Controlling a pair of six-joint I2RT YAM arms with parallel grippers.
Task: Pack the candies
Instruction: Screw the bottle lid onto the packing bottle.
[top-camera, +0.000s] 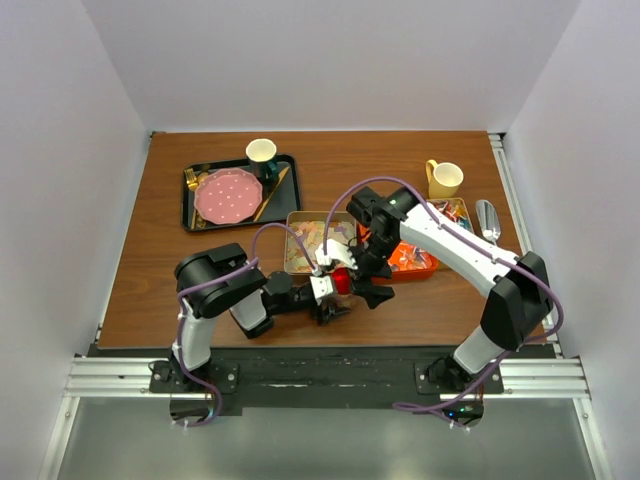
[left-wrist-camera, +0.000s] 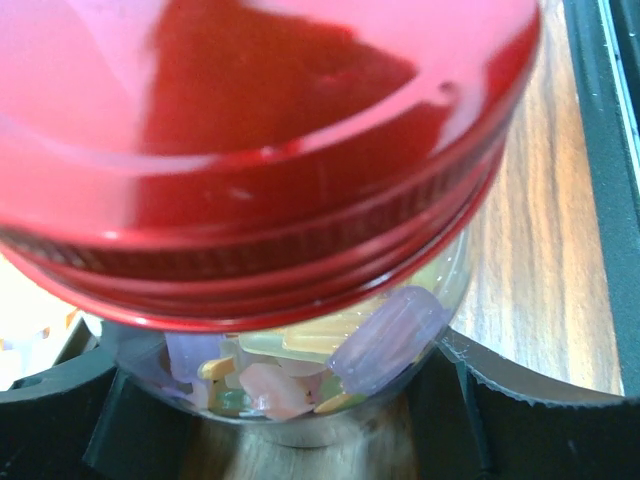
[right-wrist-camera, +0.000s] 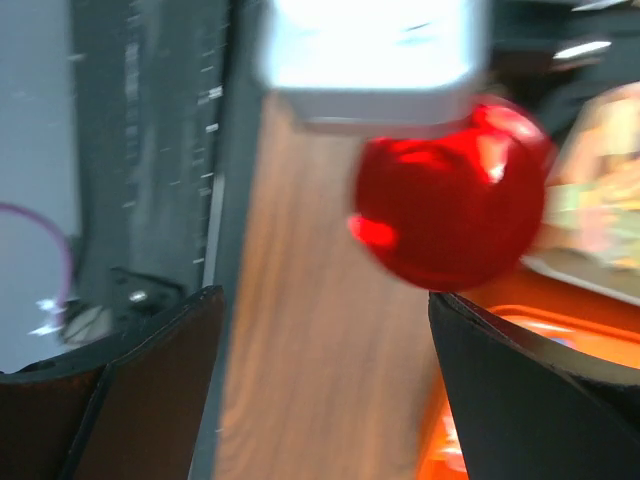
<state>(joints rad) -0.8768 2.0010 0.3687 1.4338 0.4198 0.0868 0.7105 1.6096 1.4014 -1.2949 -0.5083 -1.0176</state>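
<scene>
Our left gripper (top-camera: 328, 291) was clamped on the glass jar (left-wrist-camera: 300, 385), one finger on each side of its body, and held it standing on the table (top-camera: 200, 300). Our right gripper (right-wrist-camera: 320, 390) stood spread wide with nothing between its fingers. It was just beside the jar, facing the red lid (left-wrist-camera: 270, 150).

The lid sat on the mouth of the jar. We could not tell whether it was screwed tight or only resting there. Through the glass we saw pale candies (left-wrist-camera: 390, 335) in purple, yellow and pink, piled up to just under the lid, so we judged the jar close to full.

Farther out, more pastel pieces lay in the metal tin (top-camera: 290, 245) just behind the jar. Wrapped sweets lay in the orange tray (top-camera: 432, 268) under the right arm, and there were more in the small container (top-camera: 462, 206) near the yellow mug (top-camera: 445, 179).

We judged the filling of this jar largely done and the closing either under way or just finished. What looked left was to make sure the lid was tight and to let go of the jar. Whether the candies outside the jar also had to be packed, we could not tell.
</scene>
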